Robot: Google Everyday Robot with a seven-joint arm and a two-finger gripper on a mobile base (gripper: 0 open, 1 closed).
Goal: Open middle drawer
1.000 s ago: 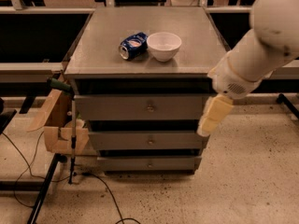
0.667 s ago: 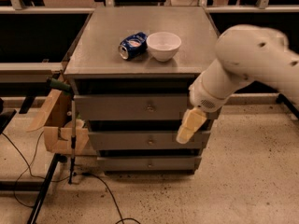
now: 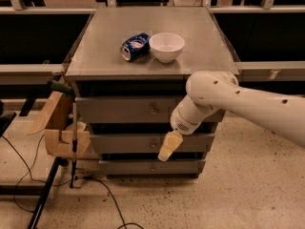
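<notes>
The middle drawer (image 3: pixel 124 143) sits closed between the other two fronts. The gripper (image 3: pixel 170 146) has swung left, now just right of the drawer's knob (image 3: pixel 153 142); whether it is clenched cannot be told. On the tabletop (image 3: pixel 95 56), a white bowl (image 3: pixel 167 46) stands beside a blue can (image 3: pixel 135 46).

A grey metal worktop (image 3: pixel 95 56) caps the cabinet. On it a blue can (image 3: pixel 135 46) lies on its side, and a white bowl (image 3: pixel 167 46) stands upright just to the right of it, close enough that I cannot tell whether they touch. Beneath the worktop is the top drawer front (image 3: pixel 114 109), the tallest and widest, with a small centre knob. The bottom drawer front (image 3: pixel 124 167), the narrowest, lies just below the gripper (image 3: pixel 164 152), which hangs before the cabinet. A brown cardboard piece (image 3: pixel 57 130) leans at the cabinet's left side. A black cable (image 3: pixel 106 194) trails over the speckled floor (image 3: pixel 228 194)
</notes>
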